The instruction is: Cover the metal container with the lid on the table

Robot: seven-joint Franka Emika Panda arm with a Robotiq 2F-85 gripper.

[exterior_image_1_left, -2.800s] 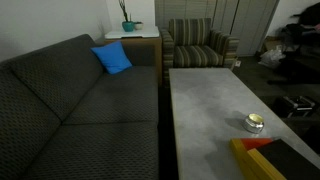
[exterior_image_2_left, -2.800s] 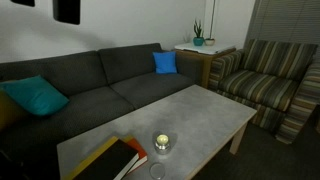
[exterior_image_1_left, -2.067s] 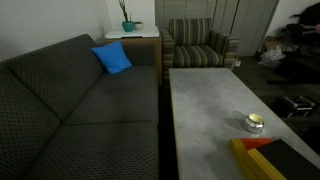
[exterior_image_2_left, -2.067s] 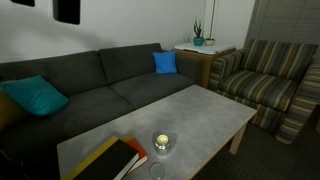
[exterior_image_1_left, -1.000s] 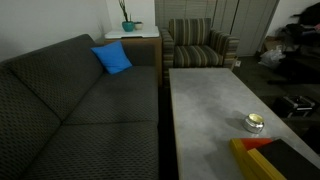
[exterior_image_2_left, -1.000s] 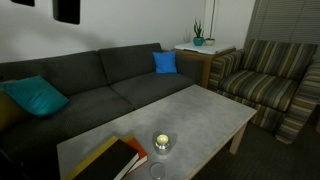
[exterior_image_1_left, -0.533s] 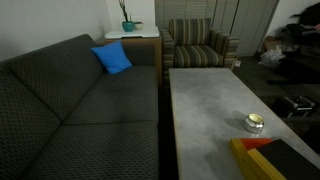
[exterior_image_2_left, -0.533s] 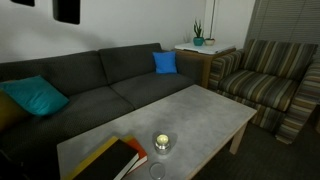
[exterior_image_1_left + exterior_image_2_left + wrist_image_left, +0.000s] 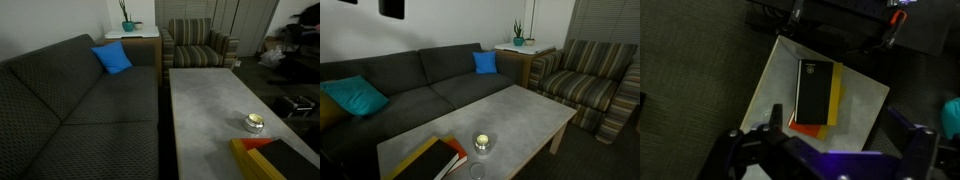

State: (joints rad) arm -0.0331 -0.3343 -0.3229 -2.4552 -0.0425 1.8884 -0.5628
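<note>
At lower right, the metal container (image 9: 254,123) is sitting seemingly lidless on the table (image 9: 205,95); the gripper (image 9: 828,150) is hanging spread, empty.

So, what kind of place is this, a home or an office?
Probably a living room or lounge: a long dark sofa, a striped armchair, and a low grey table in front.

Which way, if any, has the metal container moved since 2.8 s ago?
No. In both exterior views the metal container keeps the same gap to the black book on the table.
</note>
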